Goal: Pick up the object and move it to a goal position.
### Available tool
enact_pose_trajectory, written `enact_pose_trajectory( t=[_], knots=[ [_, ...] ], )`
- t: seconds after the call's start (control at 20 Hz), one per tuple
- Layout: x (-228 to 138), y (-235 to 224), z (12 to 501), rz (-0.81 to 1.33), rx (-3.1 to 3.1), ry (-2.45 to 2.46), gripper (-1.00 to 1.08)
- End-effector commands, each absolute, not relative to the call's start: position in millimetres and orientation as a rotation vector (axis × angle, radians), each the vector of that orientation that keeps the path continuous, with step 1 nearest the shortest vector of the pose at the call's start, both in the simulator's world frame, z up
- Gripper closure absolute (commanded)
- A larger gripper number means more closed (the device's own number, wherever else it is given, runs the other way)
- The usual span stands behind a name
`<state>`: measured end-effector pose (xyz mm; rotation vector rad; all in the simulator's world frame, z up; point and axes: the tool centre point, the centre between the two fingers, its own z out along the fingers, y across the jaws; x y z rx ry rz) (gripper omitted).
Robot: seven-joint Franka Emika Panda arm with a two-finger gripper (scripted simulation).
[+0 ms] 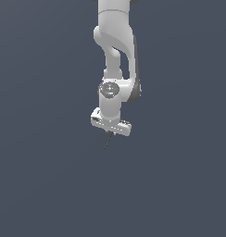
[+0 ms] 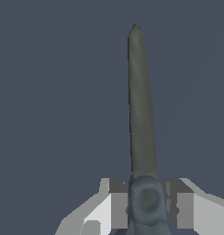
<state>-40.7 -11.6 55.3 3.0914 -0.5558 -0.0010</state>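
Claw (image 2: 146, 202) pinching the dark sliver (image 2: 141, 105) at its base, fingers (image 2: 117, 209) tight on both sides. Exterior view: sliver (image 1: 107, 140) barely visible, poking below the claw (image 1: 110, 130). Arm's upper end cut off by frame.

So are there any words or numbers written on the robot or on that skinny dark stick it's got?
There are none to read.
Robot arm: plain white, no letters, numbers or logo showing.
Gripper: shut on the stick, with blank white and grey fingers.
Stick: plain dark grey-green, no markings.
Background: flat blue-grey, no signs.
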Motion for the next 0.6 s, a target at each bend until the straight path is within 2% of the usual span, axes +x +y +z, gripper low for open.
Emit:
enact_pose_trajectory(
  t=[0.0,0.55],
  knots=[
    [-24,-12,68,0.000,3.091,-0.556,1.08],
    [45,-11,119,0.000,3.091,-0.555,1.08]
  ],
)
